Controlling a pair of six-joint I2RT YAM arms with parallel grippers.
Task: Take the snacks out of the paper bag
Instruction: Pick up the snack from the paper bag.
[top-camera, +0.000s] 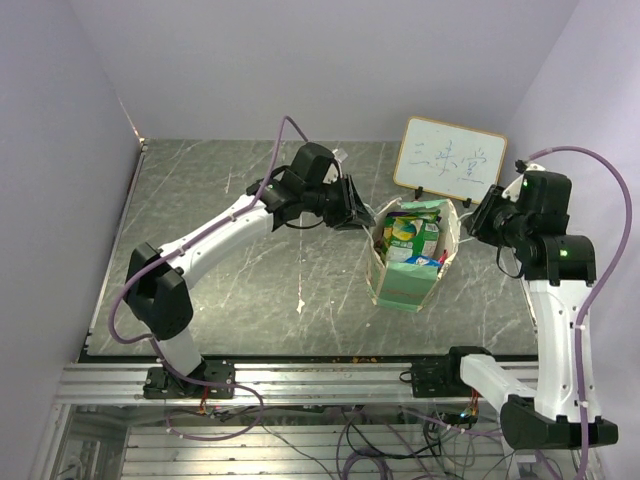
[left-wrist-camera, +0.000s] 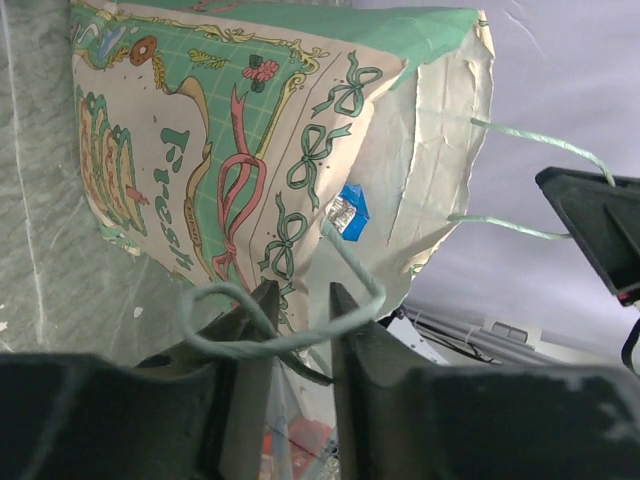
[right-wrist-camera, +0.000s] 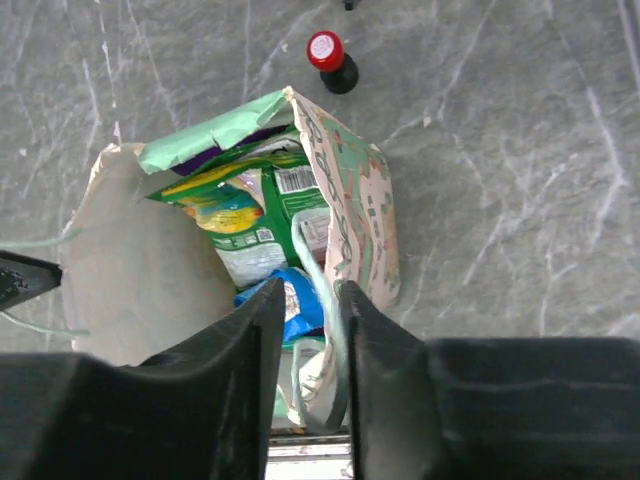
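Across the near-touching fingers of the left gripper (left-wrist-camera: 300, 305) lies a loop of pale green cord handle (left-wrist-camera: 240, 347); whether the jaws pinch it or the bag's rim I cannot tell. Just beyond them rises the printed side of the paper bag (left-wrist-camera: 200, 150), with 1 blue packet (left-wrist-camera: 349, 212) showing at its open end. The right gripper (right-wrist-camera: 310, 292) is closing on the bag's other cord (right-wrist-camera: 318, 262), which runs down through the gap at the rim. Below it the bag's mouth gapes, and the snacks (right-wrist-camera: 245, 210) sit inside: yellow-green, green and blue packets, against the tan inner wall. From above, the bag stands upright on the grey marbled table (top-camera: 220, 260), between the 2 arms, 1 at each side of its rim. A red-capped black knob (right-wrist-camera: 330, 58) rests near the bag, and a white board (top-camera: 450, 160) with writing stands just behind it.
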